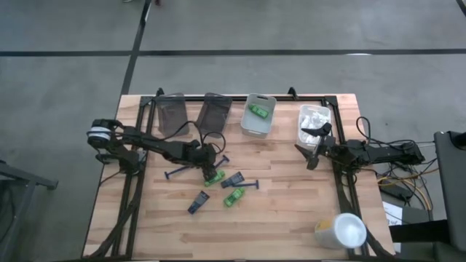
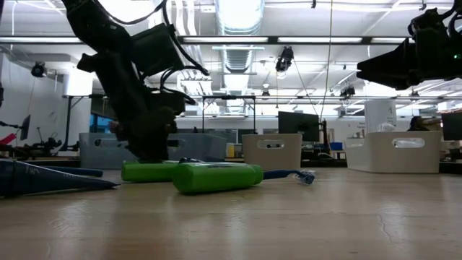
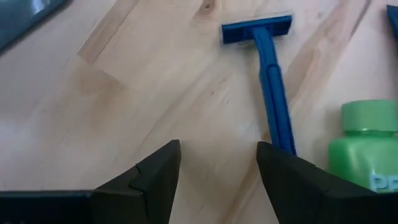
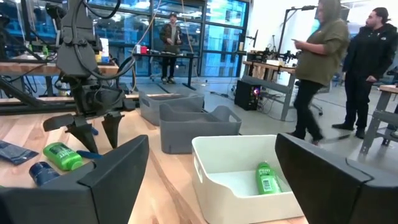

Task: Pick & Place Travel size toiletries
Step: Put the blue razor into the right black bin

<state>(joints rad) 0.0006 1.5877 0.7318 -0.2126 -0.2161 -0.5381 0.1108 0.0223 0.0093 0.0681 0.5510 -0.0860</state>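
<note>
Toiletries lie loose on the wooden table: green packs (image 1: 213, 177) (image 1: 233, 196), dark blue razors (image 1: 175, 173) (image 1: 222, 160) and small dark blue pieces (image 1: 233, 180) (image 1: 198, 201). My left gripper (image 1: 210, 164) is open and low over the table by the upper green pack. In its wrist view the left gripper (image 3: 217, 165) has bare wood between the fingers, a razor (image 3: 272, 87) just off one finger and a green pack (image 3: 365, 149) beyond it. My right gripper (image 1: 309, 153) is open, raised in front of the white bin (image 1: 314, 122) that holds white crinkly packets.
A white bin (image 1: 258, 114) at the far edge holds one green pack (image 4: 267, 177). Two grey bins (image 1: 171, 113) (image 1: 213, 111) stand to its left. A large white cup (image 1: 341, 231) sits at the near right corner. People stand in the room beyond the table.
</note>
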